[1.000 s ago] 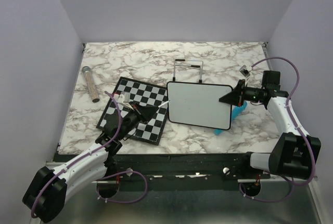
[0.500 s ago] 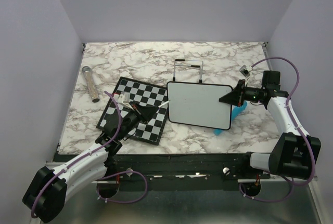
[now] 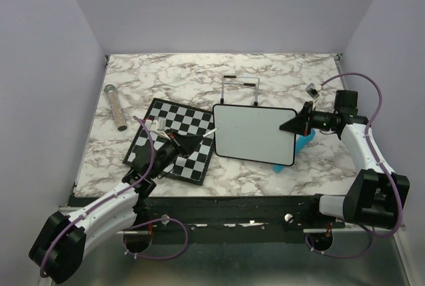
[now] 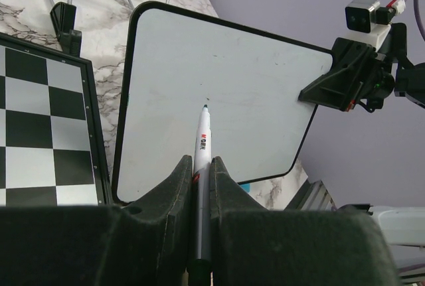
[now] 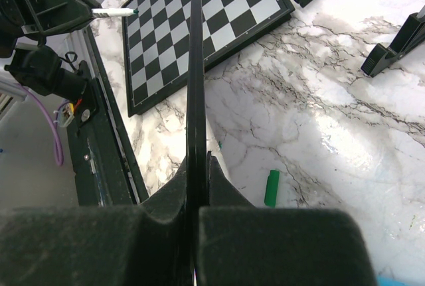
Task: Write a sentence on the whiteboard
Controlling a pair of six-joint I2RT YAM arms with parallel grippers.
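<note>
Our left gripper (image 4: 199,170) squeezes the pen (image 4: 202,141), and the pen points straight ahead at the whiteboard (image 4: 226,73), with its tip right by the left half. Our right gripper (image 3: 289,126) pinches the whiteboard's right edge and holds it up over the counter (image 3: 199,80). We see no words on it yet.

The whiteboard (image 3: 255,135) hangs mid-table, a little to the right, with the chessboard (image 3: 174,139) just beside it on the left. Only the chessboard is on the table (image 3: 199,73). A wire stand (image 3: 239,90) stands behind the whiteboard, and a tube (image 3: 115,107) lies well apart at the far left. The right claw (image 3: 294,127) pinches the whiteboard's right edge, and a small item (image 3: 303,144) pokes out beneath that edge. Over the chessboard, the left claw (image 4: 199,166) grips a marker (image 4: 202,141), its tip over the whiteboard's left part. A cap (image 5: 271,188) lies on the table under the board.
</note>
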